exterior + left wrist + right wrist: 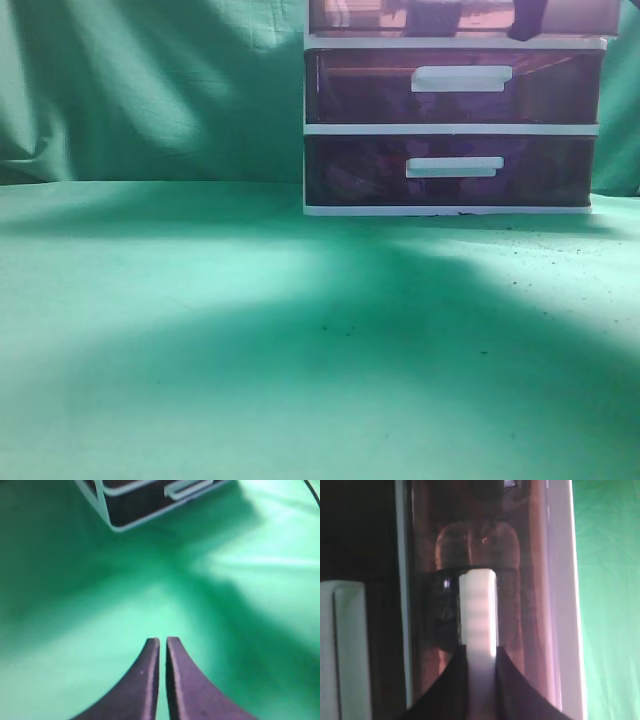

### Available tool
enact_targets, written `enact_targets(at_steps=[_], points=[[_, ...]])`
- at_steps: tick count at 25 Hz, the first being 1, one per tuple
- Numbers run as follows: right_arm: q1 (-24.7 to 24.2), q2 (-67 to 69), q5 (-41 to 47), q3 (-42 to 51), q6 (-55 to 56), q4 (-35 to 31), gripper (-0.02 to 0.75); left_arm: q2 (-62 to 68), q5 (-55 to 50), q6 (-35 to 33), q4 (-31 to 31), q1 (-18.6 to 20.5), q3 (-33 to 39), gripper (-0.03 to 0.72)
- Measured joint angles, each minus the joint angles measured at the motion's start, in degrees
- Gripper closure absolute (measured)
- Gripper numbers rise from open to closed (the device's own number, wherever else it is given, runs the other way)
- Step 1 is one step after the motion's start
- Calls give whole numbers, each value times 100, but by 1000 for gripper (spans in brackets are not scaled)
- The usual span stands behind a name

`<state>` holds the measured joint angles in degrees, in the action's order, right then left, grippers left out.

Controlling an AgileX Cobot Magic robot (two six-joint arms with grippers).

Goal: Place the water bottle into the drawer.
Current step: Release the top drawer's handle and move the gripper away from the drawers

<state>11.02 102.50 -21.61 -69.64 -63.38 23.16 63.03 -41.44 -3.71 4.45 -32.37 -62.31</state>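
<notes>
While the left tool (163, 645) hangs clenched, the right tool (478, 655) grips the drawer's handle (478, 612).

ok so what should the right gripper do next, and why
Probably push the drawer in a little. The right gripper is clamped on its white bar handle. What looks like the water bottle shows through the see-through front. In the exterior view the drawer seems to stick out past the white frame.

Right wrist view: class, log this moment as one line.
right hand: shut on white bar handle | dark purplish see-through top drawer | left hand: shut, idle
</notes>
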Motion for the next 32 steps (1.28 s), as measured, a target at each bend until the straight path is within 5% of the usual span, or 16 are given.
enact_targets(at_steps=[7,15,24,32], points=[[0,265,-129,-287,431,-31,639,-768,45,48,22,0,576,688],[0,311,-96,-339,954,-164,269,-803,115,50,59,0,583,688],[149,-399,-84,438,1326,5,258,-803,125,61,-72,0,583,688],[1152,-1952,752,1487,2737,-489,258,-1214,153,61,118,0,583,688]])
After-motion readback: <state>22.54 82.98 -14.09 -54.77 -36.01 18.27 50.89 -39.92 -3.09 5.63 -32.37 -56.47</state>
